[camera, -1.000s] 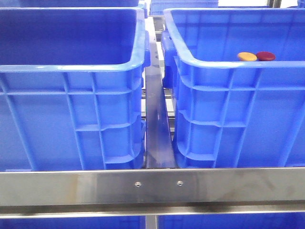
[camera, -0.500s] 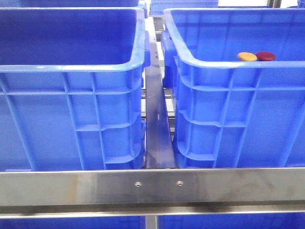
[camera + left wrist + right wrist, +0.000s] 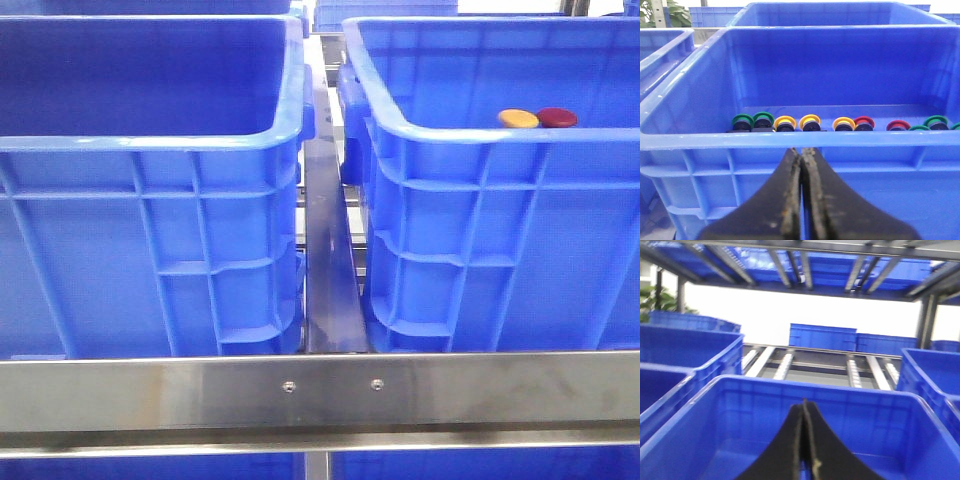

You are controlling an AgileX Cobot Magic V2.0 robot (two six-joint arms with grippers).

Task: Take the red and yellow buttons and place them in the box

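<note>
An orange-yellow button (image 3: 518,118) and a dark red button (image 3: 557,117) lie side by side inside the right blue crate (image 3: 480,150), showing just over its near rim. The left blue crate (image 3: 150,140) shows only bare inner walls. Neither gripper shows in the front view. My left gripper (image 3: 802,151) is shut and empty, just outside the near wall of a blue crate (image 3: 790,139) that holds a row of several green, yellow (image 3: 809,121) and red (image 3: 864,122) buttons. My right gripper (image 3: 804,403) is shut and empty, in front of a blue crate (image 3: 740,405) with nothing visible inside.
A steel rail (image 3: 320,392) runs across in front of the crates, and a dark bar (image 3: 328,260) lies in the gap between them. More blue crates (image 3: 822,336) and roller tracks (image 3: 855,372) stand behind. A metal frame (image 3: 790,260) runs overhead.
</note>
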